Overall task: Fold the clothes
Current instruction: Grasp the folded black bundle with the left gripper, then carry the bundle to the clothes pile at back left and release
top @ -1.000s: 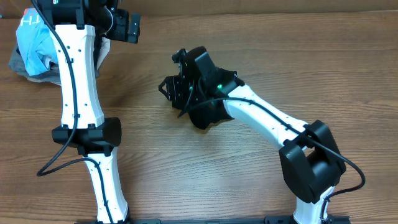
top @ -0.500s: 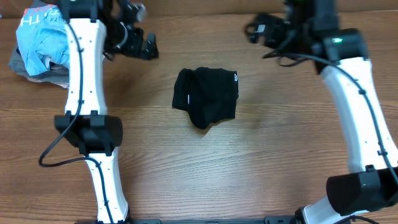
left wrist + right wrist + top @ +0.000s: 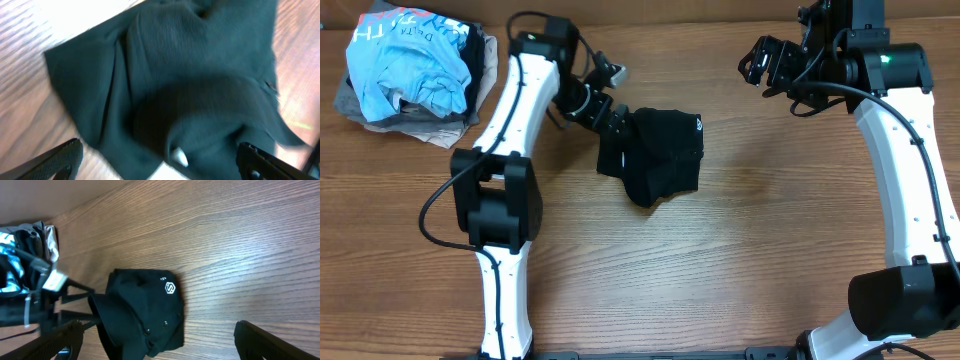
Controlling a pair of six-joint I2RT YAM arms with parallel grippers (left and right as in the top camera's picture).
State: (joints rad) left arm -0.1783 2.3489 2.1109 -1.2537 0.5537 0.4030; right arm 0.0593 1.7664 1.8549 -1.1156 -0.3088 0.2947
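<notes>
Overhead looks down; wrists (left nearest) share the clothes (image 3: 655, 160).

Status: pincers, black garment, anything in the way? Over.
Left pincer open at edge of black garment, nothing gripped. Right pincer open, well clear of it. Garment bunched on table. Nothing in the way; clothes pile far left.

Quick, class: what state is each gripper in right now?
Left gripper: open, fingers spread at the edge of the plain black fabric garment, not closed on it.
Right gripper: open, holding nothing, well apart from the garment.
</notes>
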